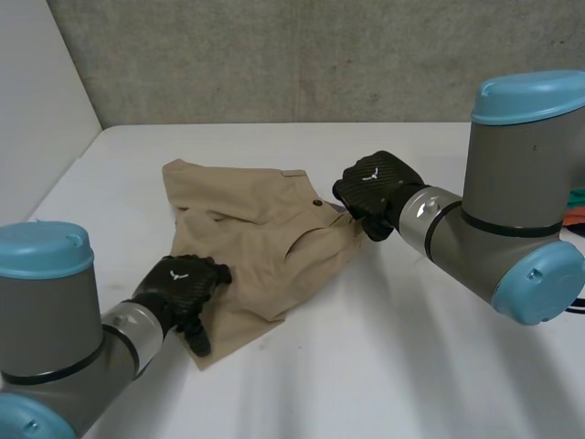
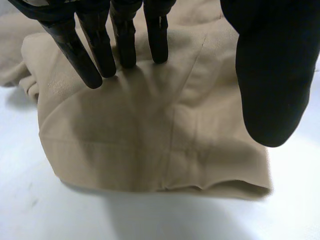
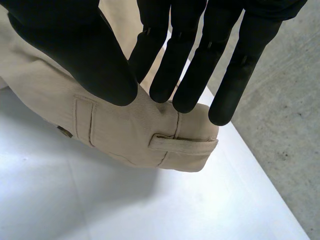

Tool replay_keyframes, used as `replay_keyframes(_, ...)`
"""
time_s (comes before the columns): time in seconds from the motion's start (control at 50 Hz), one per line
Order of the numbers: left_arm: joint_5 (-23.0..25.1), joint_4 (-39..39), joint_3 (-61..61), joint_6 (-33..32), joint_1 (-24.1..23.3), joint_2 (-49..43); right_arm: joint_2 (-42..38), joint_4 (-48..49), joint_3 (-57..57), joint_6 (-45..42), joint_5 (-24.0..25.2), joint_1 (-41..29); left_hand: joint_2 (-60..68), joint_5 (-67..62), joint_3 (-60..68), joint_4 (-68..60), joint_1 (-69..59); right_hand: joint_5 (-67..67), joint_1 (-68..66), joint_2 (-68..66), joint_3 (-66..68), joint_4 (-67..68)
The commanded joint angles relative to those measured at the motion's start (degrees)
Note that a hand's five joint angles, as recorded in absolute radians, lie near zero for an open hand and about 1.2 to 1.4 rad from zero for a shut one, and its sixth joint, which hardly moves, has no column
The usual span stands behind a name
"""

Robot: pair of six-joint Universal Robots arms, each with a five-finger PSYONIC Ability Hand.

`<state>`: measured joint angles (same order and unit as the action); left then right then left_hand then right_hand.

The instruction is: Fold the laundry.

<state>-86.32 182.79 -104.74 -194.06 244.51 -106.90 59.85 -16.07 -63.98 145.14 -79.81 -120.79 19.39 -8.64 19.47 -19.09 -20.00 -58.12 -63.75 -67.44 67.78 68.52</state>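
A beige pair of shorts [image 1: 247, 247] lies rumpled on the white table [image 1: 411, 366], partly folded over itself. My left hand [image 1: 183, 283] rests at the near left hem, its fingers [image 2: 100, 45] straight on the cloth [image 2: 150, 140] and the thumb held apart, so it is open. My right hand [image 1: 375, 187] is at the right end of the waistband. There its thumb and fingers [image 3: 180, 75] pinch the cloth [image 3: 130, 135] just above a belt loop [image 3: 182, 143]. A dark button [image 1: 316, 203] shows near that hand.
A grey concrete wall [image 1: 320, 55] runs behind the table and a white panel [image 1: 37, 110] stands at the left. Red and green things [image 1: 576, 215] lie at the far right edge behind my right arm.
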Motion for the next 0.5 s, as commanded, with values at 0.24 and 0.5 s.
replay_keyframes(0.24, -0.07, 9.69, 8.31, -11.25, -3.16, -11.22, 0.0, 0.52, -1.32, 1.37, 0.18, 0.73, 14.7, -15.45, 14.61, -15.0, -14.09, -11.88, -16.25, -12.56, 12.22, 11.48)
replay_keyframes(0.5, -3.41, 14.7, 12.8, -15.38, -5.27, -17.64, 0.26, 0.52, -1.41, 2.86, 0.18, 1.96, 35.2, -35.94, 35.11, -35.49, -34.59, -11.88, -16.25, -12.56, 12.22, 11.48)
